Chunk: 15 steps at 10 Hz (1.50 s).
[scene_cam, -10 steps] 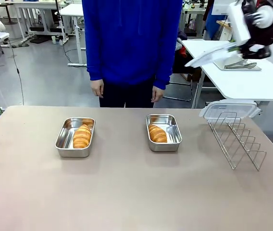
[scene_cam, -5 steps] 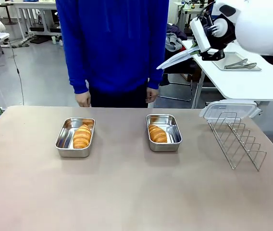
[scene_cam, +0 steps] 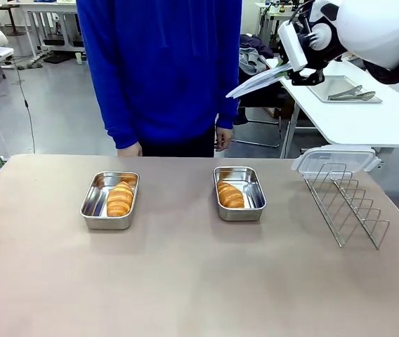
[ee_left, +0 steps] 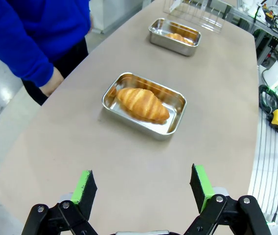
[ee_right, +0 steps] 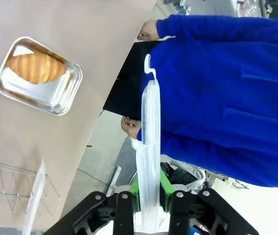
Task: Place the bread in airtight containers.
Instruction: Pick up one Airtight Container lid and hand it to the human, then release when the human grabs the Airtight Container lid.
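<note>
Hanging high near far edge of table [scene_cam: 185,281], right of middle, right gripper [scene_cam: 295,67] is seen clamped on clear lid [scene_cam: 259,82] in front view. Left container [scene_cam: 90,203] and right container [scene_cam: 254,199] are set near far edge, unlidded. One croissant [scene_cam: 119,199] is laid in left container, other croissant [scene_cam: 230,195] in right container.

Left wrist view: left gripper [ee_left: 144,188] is held with fingers wide apart above table, nothing between.

Right wrist view: lid is gripped edge-on, pads pressed together on it.

Our right gripper [scene_cam: 296,64], clamped on the clear lid [scene_cam: 259,81], has swung in from the right edge toward the middle. The person [scene_cam: 161,70] has sidestepped toward our left.
</note>
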Each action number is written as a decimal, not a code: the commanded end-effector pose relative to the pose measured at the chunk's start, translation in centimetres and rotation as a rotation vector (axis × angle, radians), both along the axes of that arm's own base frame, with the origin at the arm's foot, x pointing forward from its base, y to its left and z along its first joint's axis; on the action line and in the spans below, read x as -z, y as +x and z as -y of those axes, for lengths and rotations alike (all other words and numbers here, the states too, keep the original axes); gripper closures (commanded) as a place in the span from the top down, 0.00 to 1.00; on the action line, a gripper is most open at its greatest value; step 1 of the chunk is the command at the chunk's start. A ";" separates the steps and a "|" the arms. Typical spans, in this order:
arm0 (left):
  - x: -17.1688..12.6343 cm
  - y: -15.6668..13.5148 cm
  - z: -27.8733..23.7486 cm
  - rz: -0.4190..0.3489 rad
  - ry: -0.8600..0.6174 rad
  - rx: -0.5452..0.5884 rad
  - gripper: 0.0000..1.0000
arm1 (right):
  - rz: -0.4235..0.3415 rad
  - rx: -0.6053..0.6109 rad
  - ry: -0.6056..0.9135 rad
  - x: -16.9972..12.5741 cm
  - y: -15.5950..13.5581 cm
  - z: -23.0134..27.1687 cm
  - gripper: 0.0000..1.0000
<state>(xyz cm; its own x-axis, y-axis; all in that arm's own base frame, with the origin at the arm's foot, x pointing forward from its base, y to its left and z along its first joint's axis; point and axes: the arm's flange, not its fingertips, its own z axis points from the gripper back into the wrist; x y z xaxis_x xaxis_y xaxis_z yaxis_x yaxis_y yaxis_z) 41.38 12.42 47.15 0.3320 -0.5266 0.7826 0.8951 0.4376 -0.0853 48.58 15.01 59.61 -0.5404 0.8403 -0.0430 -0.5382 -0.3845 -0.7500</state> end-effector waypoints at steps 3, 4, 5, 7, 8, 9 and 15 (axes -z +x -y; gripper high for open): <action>-0.1 -0.1 -0.1 0.013 -0.001 0.016 1.00 | 0.006 0.001 0.003 -0.1 -0.2 0.1 0.07; -0.1 -0.1 -0.1 0.013 -0.001 0.016 1.00 | 0.006 0.001 0.003 -0.1 -0.2 0.1 0.07; -0.1 -0.1 -0.1 0.013 -0.001 0.016 1.00 | 0.006 0.001 0.003 -0.1 -0.2 0.1 0.07; -0.1 -0.1 -0.1 0.013 -0.001 0.016 1.00 | 0.006 0.001 0.003 -0.1 -0.2 0.1 0.07; -0.1 -0.1 -0.1 0.013 -0.001 0.016 1.00 | 0.006 0.001 0.003 -0.1 -0.2 0.1 0.07; -0.1 -0.1 -0.1 0.013 -0.001 0.016 1.00 | 0.006 0.001 0.003 -0.1 -0.2 0.1 0.07; -0.1 -0.1 -0.1 0.013 -0.001 0.016 1.00 | 0.006 0.001 0.003 -0.1 -0.2 0.1 0.07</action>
